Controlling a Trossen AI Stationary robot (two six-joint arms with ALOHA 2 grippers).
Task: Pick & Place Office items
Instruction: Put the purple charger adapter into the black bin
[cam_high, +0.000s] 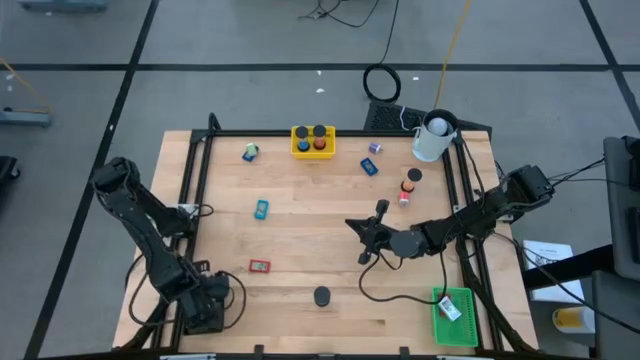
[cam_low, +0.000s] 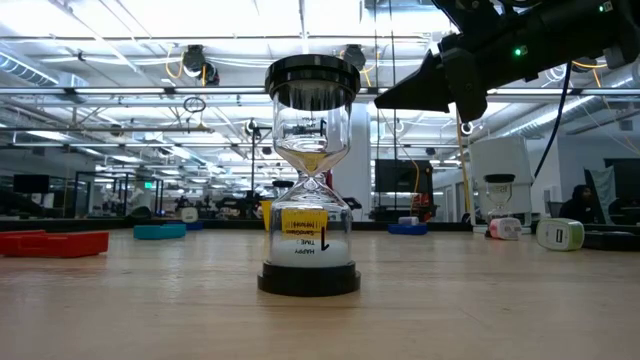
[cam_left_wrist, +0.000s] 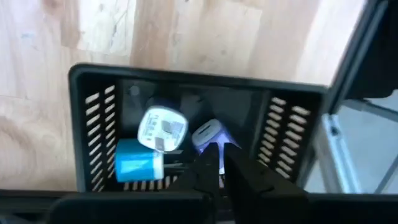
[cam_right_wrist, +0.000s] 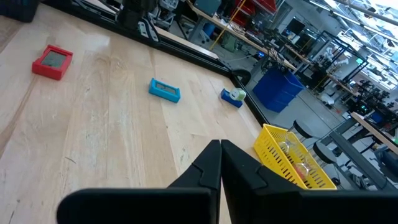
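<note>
Your left gripper (cam_left_wrist: 221, 163) hangs with jaws clenched on nothing over the black mesh tray (cam_left_wrist: 93, 118), where a white round-faced item (cam_left_wrist: 161, 129), a blue block (cam_left_wrist: 139, 167) and a pale purple block (cam_left_wrist: 209, 134) lie together. Your right gripper (cam_high: 356, 226), jaws also clenched and empty, hovers above the wooden desk (cam_high: 300, 250), well apart from that tray, with the black-capped sand timer (cam_high: 321, 296) standing between them.

You have a pale wooden plank tabletop (cam_high: 300, 250) in the frame's centre. On it sit a yellow mesh tray (cam_high: 313, 141) at upper centre, a green mesh tray (cam_high: 455, 316) lower right, a black mesh tray (cam_high: 205, 305) lower left, a white cylindrical cup (cam_high: 432, 137) upper right, a flat red block (cam_high: 260, 266), a flat blue block (cam_high: 261, 209) and a black-capped hourglass (cam_high: 321, 296) at lower centre.
</note>
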